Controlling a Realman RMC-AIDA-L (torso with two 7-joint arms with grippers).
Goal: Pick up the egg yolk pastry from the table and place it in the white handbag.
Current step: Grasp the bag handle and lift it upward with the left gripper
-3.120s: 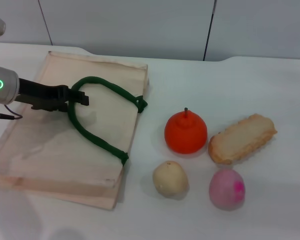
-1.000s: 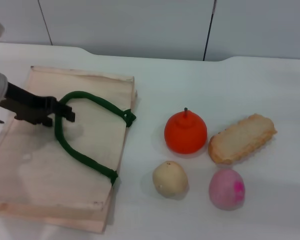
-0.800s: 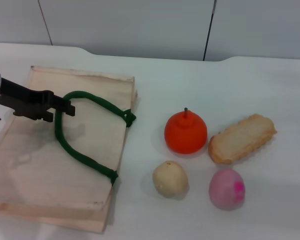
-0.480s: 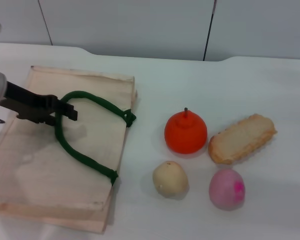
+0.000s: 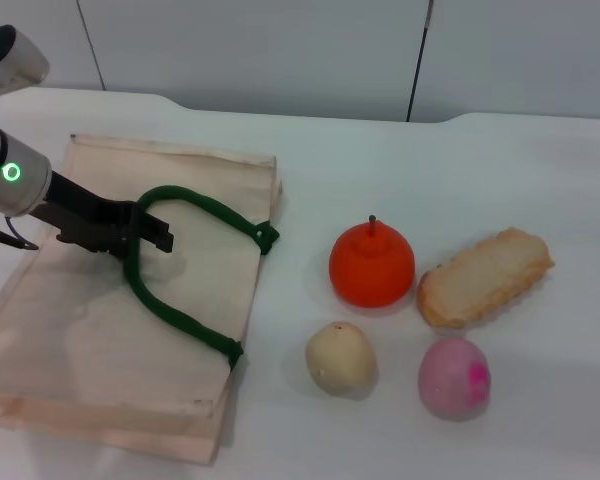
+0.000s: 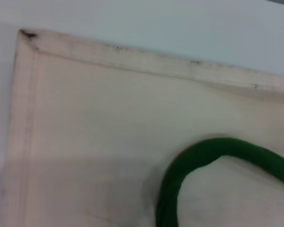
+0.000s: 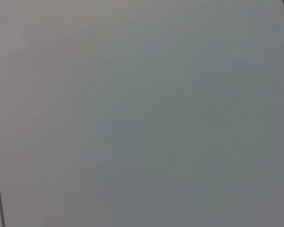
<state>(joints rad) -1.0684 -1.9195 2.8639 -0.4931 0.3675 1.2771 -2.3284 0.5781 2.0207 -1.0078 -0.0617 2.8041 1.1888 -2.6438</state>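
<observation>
The egg yolk pastry (image 5: 340, 358), a small pale beige ball, rests on the table to the right of the white handbag (image 5: 90, 330). The handbag lies flat at the left, and its dark green handle (image 5: 185, 318) loops over its top face. My left gripper (image 5: 148, 234) is over the bag, shut on the far bend of that handle. The left wrist view shows the bag's cloth (image 6: 99, 113) and a curve of the handle (image 6: 194, 158), but no fingers. My right gripper is out of view, and its wrist view shows only a plain grey surface.
An orange fruit (image 5: 371, 263) sits just behind the pastry. A toasted bread slice (image 5: 484, 276) lies to the right of the fruit, and a pink ball (image 5: 454, 376) is beside the pastry on its right. The white table (image 5: 400, 170) reaches a grey wall at the back.
The left gripper and the handbag first slid left together. In the last half second they have shifted a little to the right, and more of the arm shows.
</observation>
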